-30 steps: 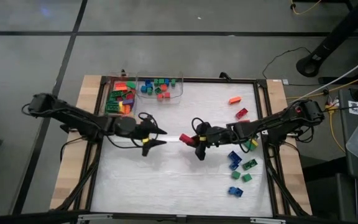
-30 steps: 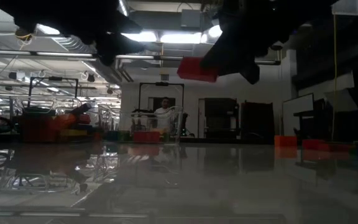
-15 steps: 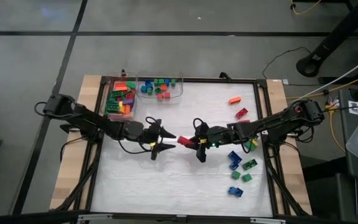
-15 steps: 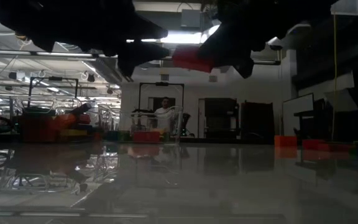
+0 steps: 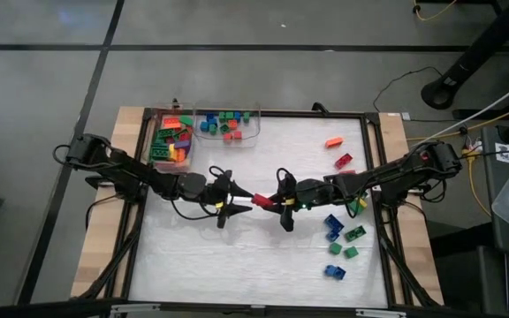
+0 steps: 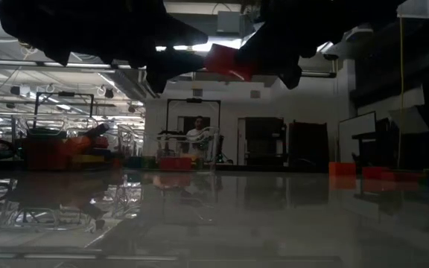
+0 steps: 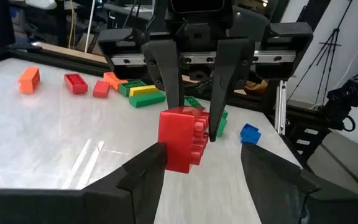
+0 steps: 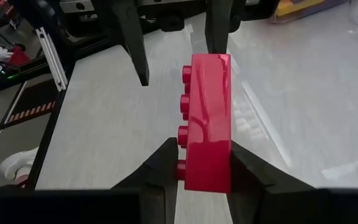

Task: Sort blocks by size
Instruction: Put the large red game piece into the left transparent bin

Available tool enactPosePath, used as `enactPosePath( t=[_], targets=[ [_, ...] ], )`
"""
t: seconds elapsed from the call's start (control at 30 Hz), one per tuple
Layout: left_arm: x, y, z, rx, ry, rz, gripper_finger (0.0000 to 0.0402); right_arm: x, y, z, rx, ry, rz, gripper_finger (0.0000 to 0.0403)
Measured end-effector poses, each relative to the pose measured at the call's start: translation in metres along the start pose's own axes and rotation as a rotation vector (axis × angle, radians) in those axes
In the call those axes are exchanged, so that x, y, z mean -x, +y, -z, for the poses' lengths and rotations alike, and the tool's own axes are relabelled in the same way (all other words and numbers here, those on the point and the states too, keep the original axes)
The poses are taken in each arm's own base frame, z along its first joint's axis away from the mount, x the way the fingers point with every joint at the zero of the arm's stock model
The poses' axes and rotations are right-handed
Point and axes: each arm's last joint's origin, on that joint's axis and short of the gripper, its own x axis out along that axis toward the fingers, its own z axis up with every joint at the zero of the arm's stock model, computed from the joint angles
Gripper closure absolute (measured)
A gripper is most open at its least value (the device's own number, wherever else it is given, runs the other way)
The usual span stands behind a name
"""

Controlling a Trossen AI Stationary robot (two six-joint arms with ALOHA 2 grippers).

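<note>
Over the middle of the white table (image 5: pixel 237 265), a long red block (image 5: pixel 261 200) hangs in the air, with my right gripper (image 5: pixel 273 202) shut on it. My left gripper (image 5: pixel 244 198) faces it from the table's left side. It is open, one finger on either side of the block's free end (image 7: pixel 180 138). In the low view the block (image 6: pixel 229 61) shows high up between the two dark grippers. Other blocks lie loose on the right of the table (image 5: pixel 338 231). My right gripper pinches the red block's near end (image 8: pixel 207 155) between its two fingers, one on the studded face and one on the opposite face. The fingers come about level from the table's right side and lie along the block. The block sticks out past them, clear of the table. My left gripper: I cannot tell whether its fingertips (image 8: pixel 219 37) touch the block's free end.
Two clear bins stand at the far left, one (image 5: pixel 170 139) with mixed blocks and one (image 5: pixel 228 125) with blue, green and red ones. An orange block (image 5: pixel 333 141) and a red one (image 5: pixel 343 161) lie at the far right. A dark frame (image 5: pixel 374 177) edges the table.
My left gripper has gone toward the table's right edge and slightly down, up to the red block, and its open fingers now stand around the block's free end. My right gripper has stayed in place and rolled a little, tipping the block with it.
</note>
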Motion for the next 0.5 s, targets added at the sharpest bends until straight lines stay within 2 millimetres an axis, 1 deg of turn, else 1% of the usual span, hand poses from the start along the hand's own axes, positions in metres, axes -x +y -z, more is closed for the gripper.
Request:
enactPosePath(
  t=[0.17, 0.33, 0.5],
  targets=[
    [-0.0001, -0.0006, -0.0013, -0.031, -0.007, 0.003, 0.0202, 0.0001, 0.0014, 0.0008, 0.003, 0.024, -0.049, 0.0296],
    [-0.0008, -0.0011, -0.0055, -0.017, -0.034, 0.002, 0.0202, 0.0001, 0.0014, 0.0020, 0.007, 0.051, -0.070, 0.0294],
    [-0.0007, -0.0014, -0.0048, -0.012, -0.028, 0.002, 0.0201, 0.0003, 0.0027, 0.0029, 0.008, 0.071, -0.109, 0.0294]
  ],
)
